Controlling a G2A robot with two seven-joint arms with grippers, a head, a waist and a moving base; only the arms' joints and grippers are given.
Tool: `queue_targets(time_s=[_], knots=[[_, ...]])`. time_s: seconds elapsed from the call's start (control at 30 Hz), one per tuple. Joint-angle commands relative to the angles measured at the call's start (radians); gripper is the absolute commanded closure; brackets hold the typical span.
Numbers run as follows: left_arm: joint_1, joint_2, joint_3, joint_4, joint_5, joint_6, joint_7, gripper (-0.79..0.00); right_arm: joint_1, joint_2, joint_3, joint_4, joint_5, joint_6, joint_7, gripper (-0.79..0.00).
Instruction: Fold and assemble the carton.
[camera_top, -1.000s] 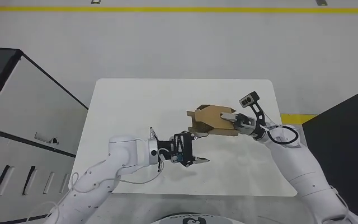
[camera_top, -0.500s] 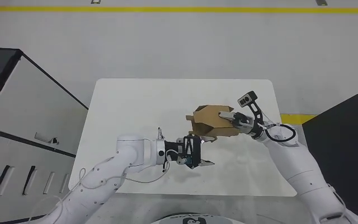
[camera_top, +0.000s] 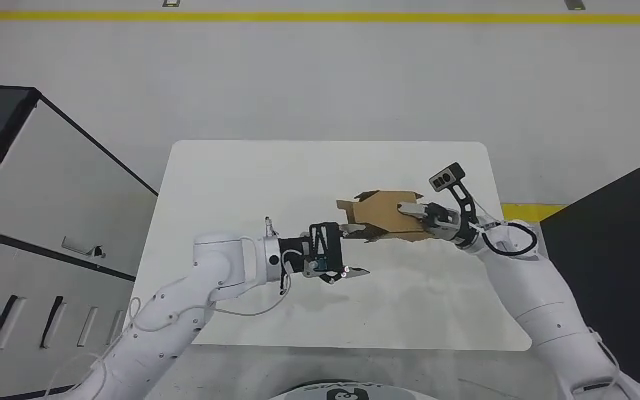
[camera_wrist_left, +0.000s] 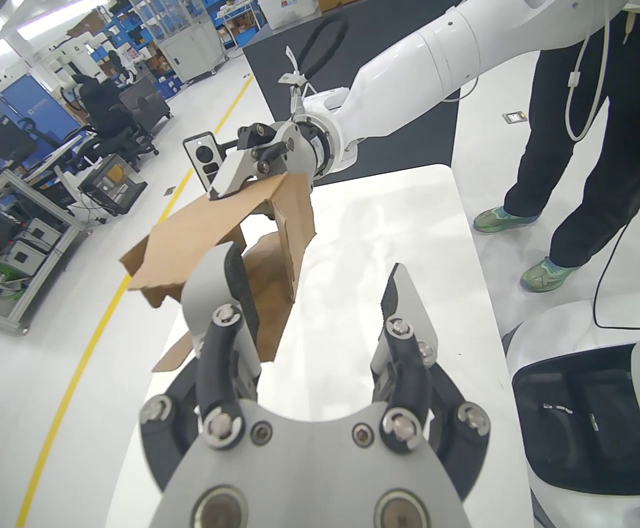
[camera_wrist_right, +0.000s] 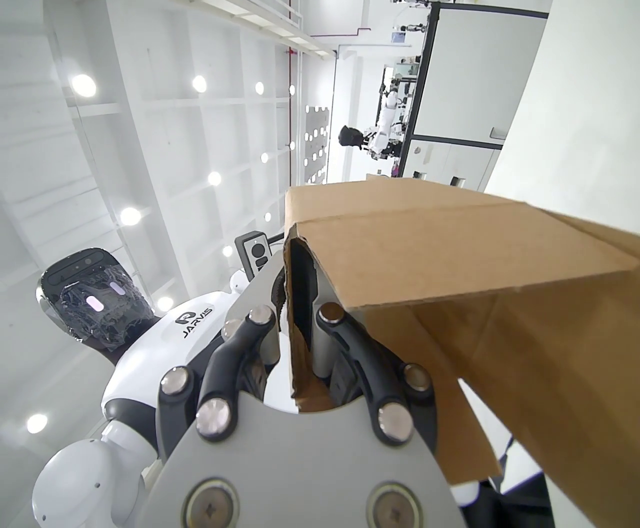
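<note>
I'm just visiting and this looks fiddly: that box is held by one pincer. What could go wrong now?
The right pincer pinches only one thin edge of the carton, so it could slip or twist. The open left pincer sits beside loose flaps and might crumple one rather than fold it.

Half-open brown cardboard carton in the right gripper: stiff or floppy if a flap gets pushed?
The brown cardboard carton is probably light: the right gripper holds it by one thin wall. Its panels look flat and stiff, but loose flaps would likely swing on their creases. Clamped on one side only, the shell may skew under a push.
</note>
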Motion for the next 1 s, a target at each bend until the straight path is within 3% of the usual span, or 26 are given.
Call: queue_targets(time_s=[0.0, 0.47, 0.53, 0.57, 0.7, 0.77, 0.8, 0.97], knots=[[0.007, 0.002, -0.01, -0.005, 0.002, 0.003, 0.0, -0.533, 0.0, 0.0, 0.003, 0.001, 0.0, -0.001, 0.015, 0.0], [0.014, 0.01, -0.034, -0.006, 0.014, 0.001, -0.002, -0.508, -0.001, 0.0, 0.027, 0.016, -0.005, -0.003, 0.099, 0.0], [0.02, 0.012, -0.043, -0.012, 0.012, 0.001, -0.002, -0.465, -0.005, 0.0, 0.031, 0.016, -0.008, -0.003, 0.098, 0.0], [0.022, 0.013, -0.047, -0.014, 0.012, 0.0, -0.002, -0.391, -0.006, 0.0, 0.032, 0.015, -0.01, -0.003, 0.098, 0.0], [0.03, 0.016, -0.057, -0.026, 0.011, -0.002, -0.005, -0.256, -0.011, 0.0, 0.037, 0.01, -0.024, -0.006, 0.093, 0.0], [0.035, 0.017, -0.063, -0.033, 0.01, -0.003, -0.006, -0.126, -0.014, 0.0, 0.04, 0.007, -0.027, -0.007, 0.09, 0.0], [0.037, 0.018, -0.067, -0.036, 0.009, -0.001, -0.007, 0.0, -0.016, 0.0, 0.041, 0.006, -0.028, -0.008, 0.088, 0.0], [0.05, 0.022, -0.095, -0.051, -0.003, 0.013, 0.014, 0.0, -0.025, -0.001, 0.048, -0.002, -0.031, -0.023, 0.091, 0.0]])
